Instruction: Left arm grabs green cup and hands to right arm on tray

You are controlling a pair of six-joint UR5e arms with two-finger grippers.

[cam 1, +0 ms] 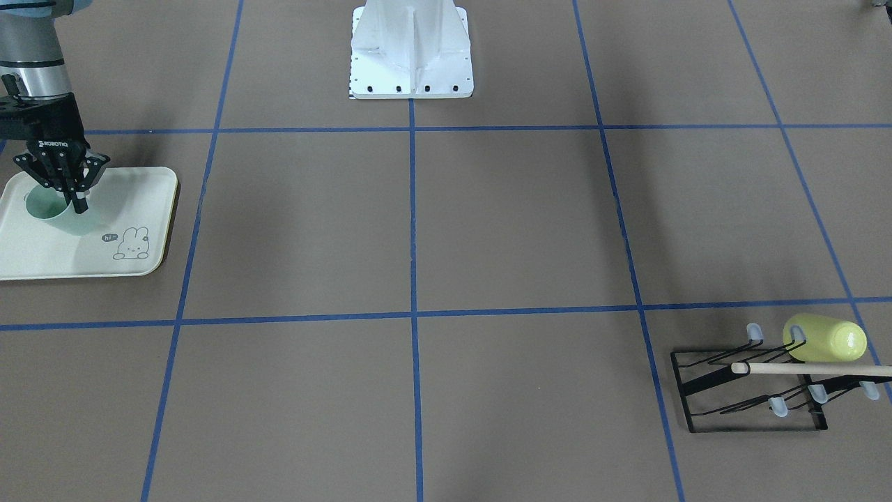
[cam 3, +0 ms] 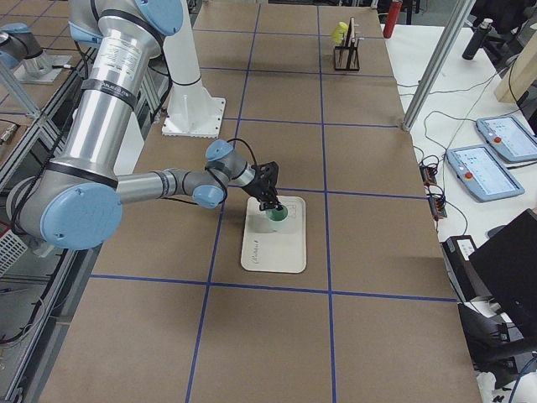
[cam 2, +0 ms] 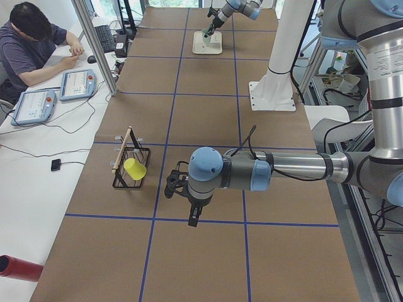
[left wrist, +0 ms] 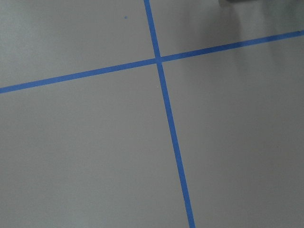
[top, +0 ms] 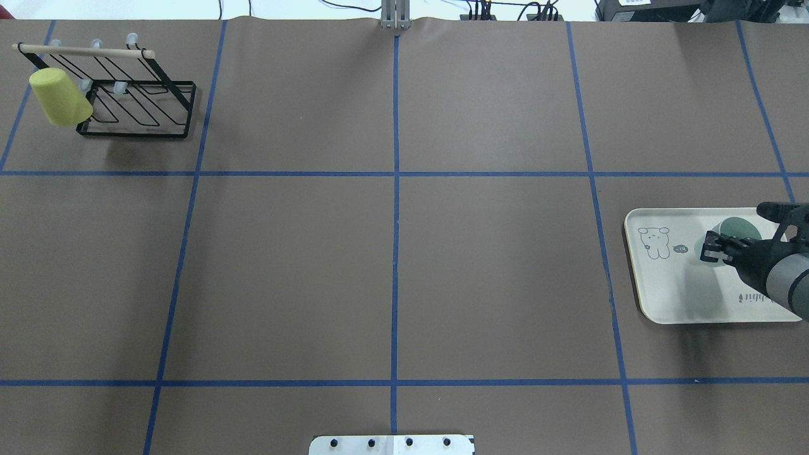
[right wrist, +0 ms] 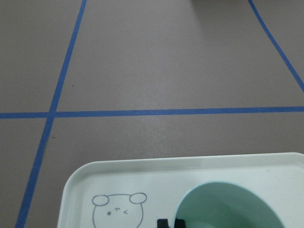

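Observation:
The pale green cup (cam 1: 61,215) is upright on the cream tray (cam 1: 132,202), near its rabbit drawing. My right gripper (cam 1: 78,201) reaches down from above and is shut on the cup's rim wall. In the overhead view the cup (top: 735,229) and right gripper (top: 713,249) sit over the tray (top: 663,297) at the right edge. The right wrist view shows the cup's mouth (right wrist: 228,209) beside the fingertips (right wrist: 164,223). I cannot tell whether the cup's base touches the tray. My left gripper (cam 2: 192,217) hangs over bare table, far from the tray; whether it is open I cannot tell.
A yellow-green cup (top: 58,98) hangs on a black wire rack (top: 139,114) with a wooden bar at the far left corner. The white robot base (cam 1: 411,56) stands at the table's middle edge. A person (cam 2: 31,44) sits at a side desk.

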